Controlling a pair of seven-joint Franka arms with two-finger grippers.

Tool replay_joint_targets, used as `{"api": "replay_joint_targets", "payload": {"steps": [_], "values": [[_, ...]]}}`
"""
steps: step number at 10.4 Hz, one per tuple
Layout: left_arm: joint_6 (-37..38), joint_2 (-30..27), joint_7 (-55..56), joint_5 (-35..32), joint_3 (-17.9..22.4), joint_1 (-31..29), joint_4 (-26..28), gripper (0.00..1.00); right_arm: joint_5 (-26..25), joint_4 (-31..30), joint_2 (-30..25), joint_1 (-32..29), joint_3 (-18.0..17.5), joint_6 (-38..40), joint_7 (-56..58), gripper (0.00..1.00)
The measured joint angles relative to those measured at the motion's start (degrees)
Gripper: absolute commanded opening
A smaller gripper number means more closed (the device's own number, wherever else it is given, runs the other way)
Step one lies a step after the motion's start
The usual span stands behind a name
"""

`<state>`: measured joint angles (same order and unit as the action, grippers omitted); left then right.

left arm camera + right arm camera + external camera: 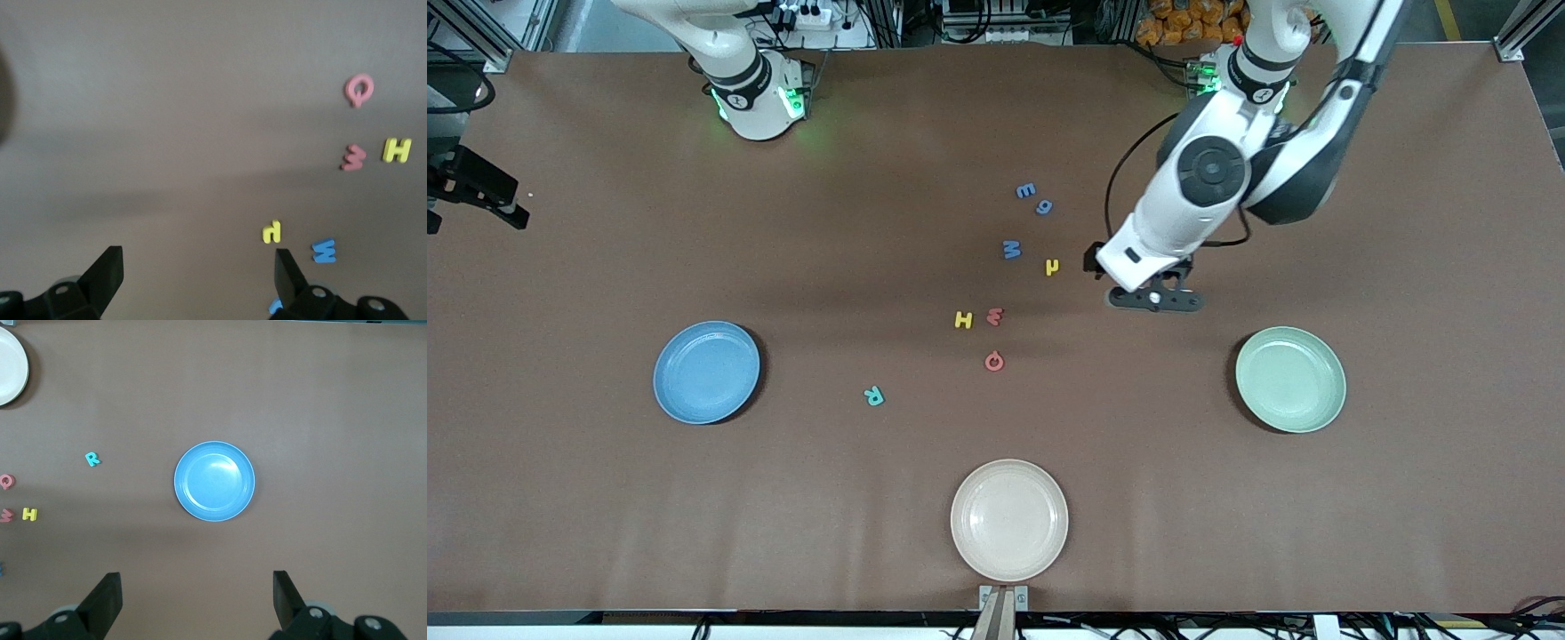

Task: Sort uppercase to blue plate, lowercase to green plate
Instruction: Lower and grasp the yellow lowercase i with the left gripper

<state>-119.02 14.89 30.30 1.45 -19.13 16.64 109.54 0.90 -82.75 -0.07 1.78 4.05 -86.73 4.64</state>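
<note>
Now the left gripper hangs well above bare table, jaws wide and empty, toward the left arm's end from the letters and just beside the thin yellow letter. All eight letters lie loose mid-table, none on a plate. Farthest from the front camera sit the blue E-like letter and blue g, close together; nearer come the blue M and the thin yellow one, then the yellow H beside the red w, then the red Q. The teal R lies apart, nearest the camera and toward the blue plate. That plate sits at the right arm's end, the green plate at the left arm's end, both empty, and a cream plate lies nearest the camera between them. The right gripper waits high above the blue plate, fingers spread and holding nothing.
</note>
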Motion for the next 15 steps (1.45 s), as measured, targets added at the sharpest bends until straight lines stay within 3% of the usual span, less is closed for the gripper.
{"api": "replay_joint_targets", "payload": {"steps": [2,6,11,15], "values": [[-2.0,3.3,3.0,0.0,0.4,5.5,0.7,1.00,0.0,0.0,0.0,0.1,0.0,0.0,0.0,1.00],[-8.7,10.4,8.6,-0.4,7.7,17.9,0.8,1.00,0.0,0.0,0.0,0.2,-0.1,0.0,0.0,1.00],[-14.6,16.3,11.1,-2.1,8.4,18.1,1.0,1.00,0.0,0.0,0.3,0.7,-0.1,0.0,0.0,1.00],[-19.9,16.8,15.0,-2.2,8.4,18.1,5.1,0.98,0.0,-0.1,1.9,2.5,-0.1,0.0,0.0,1.00]]}}
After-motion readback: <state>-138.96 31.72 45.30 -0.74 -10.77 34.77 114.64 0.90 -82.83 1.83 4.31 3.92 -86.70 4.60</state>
